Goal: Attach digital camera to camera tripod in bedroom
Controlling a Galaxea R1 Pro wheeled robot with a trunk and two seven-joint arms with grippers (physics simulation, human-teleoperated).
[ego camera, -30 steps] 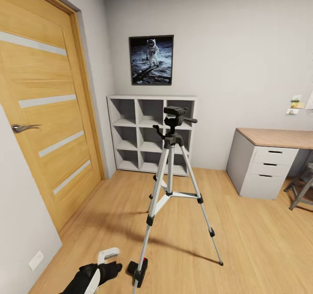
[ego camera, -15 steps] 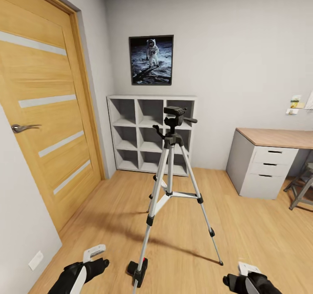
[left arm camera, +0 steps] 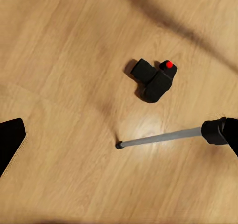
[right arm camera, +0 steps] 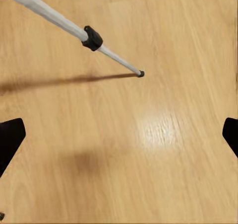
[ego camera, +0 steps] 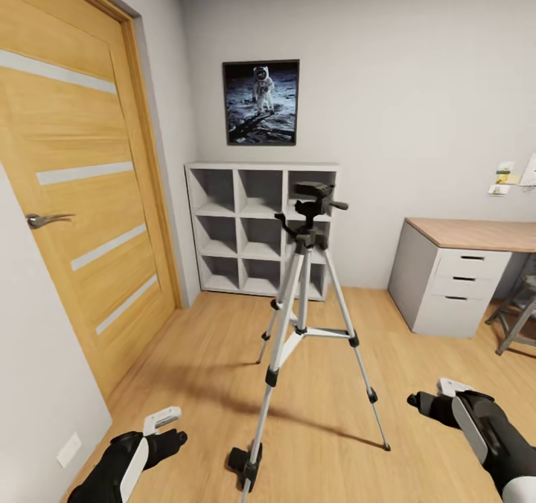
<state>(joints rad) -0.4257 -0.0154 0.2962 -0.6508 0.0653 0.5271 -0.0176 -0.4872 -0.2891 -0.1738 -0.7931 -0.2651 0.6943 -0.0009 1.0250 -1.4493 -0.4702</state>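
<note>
The camera tripod (ego camera: 301, 317) stands on the plank floor in mid-room, silver legs spread, its black pan head (ego camera: 316, 198) and handle on top. The digital camera (ego camera: 245, 463) lies on the floor by the tripod's near leg. In the left wrist view it is a black body with a red button (left arm camera: 154, 81), just beyond a tripod foot (left arm camera: 119, 145). My left gripper (ego camera: 171, 428) hovers low, left of the camera, open and empty. My right gripper (ego camera: 429, 394) is open at the right, above bare floor near another tripod foot (right arm camera: 141, 73).
An oak door (ego camera: 74, 213) with frosted stripes fills the left wall. Grey cube shelves (ego camera: 257, 228) stand behind the tripod under an astronaut picture (ego camera: 260, 103). A desk with drawers (ego camera: 458, 283) and a chair leg (ego camera: 517, 324) are at the right.
The head view has shifted slightly, so the room sits a bit further right. My right arm has risen from the bottom edge to higher at the right. The left gripper has stayed in about the same place.
</note>
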